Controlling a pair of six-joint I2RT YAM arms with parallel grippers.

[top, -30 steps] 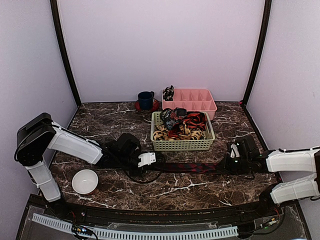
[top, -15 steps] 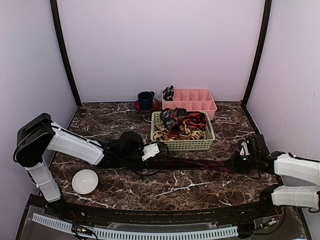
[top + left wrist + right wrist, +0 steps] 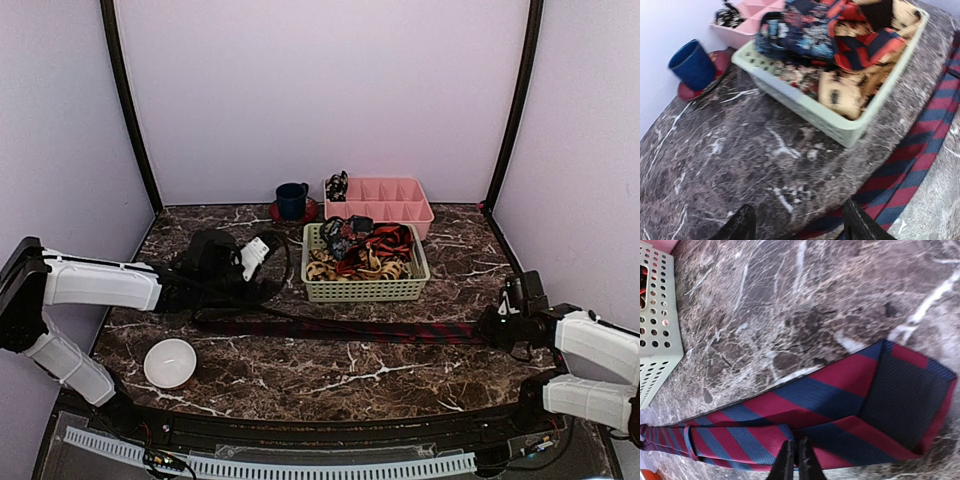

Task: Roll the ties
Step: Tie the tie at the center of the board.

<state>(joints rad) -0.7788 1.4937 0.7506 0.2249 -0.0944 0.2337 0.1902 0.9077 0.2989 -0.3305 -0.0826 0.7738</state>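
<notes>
**Top view.** The marble table (image 3: 330, 375) is dark brown, white-veined and glossy. The striped tie (image 3: 340, 328), a woven fabric with red and navy diagonals, lies flat and stretched in a line across the table in front of the green basket (image 3: 365, 290). It reaches from below my left arm to my right gripper (image 3: 493, 322). My left gripper (image 3: 258, 250) hangs left of the basket, apart from the tie. The basket is rectangular perforated plastic, heaped with loose ties (image 3: 360, 250) in red-black and leopard print. Behind it stands a pink divided tray (image 3: 400, 205), and left of that a blue cup (image 3: 292, 198) on a red saucer (image 3: 277, 213). A round white bowl (image 3: 170, 362) sits near the front left.

**Left wrist view.** My jaws stand well apart with bare marble and the tie's edge visible between them. The tie runs past my right-hand finger; I cannot tell whether they touch. The basket wall is close ahead.

**Right wrist view.** My jaws are clenched on the tie's near edge, close to its broad folded end. Creases in the fabric gather toward the tips. The basket corner sits at upper left, well apart.
</notes>
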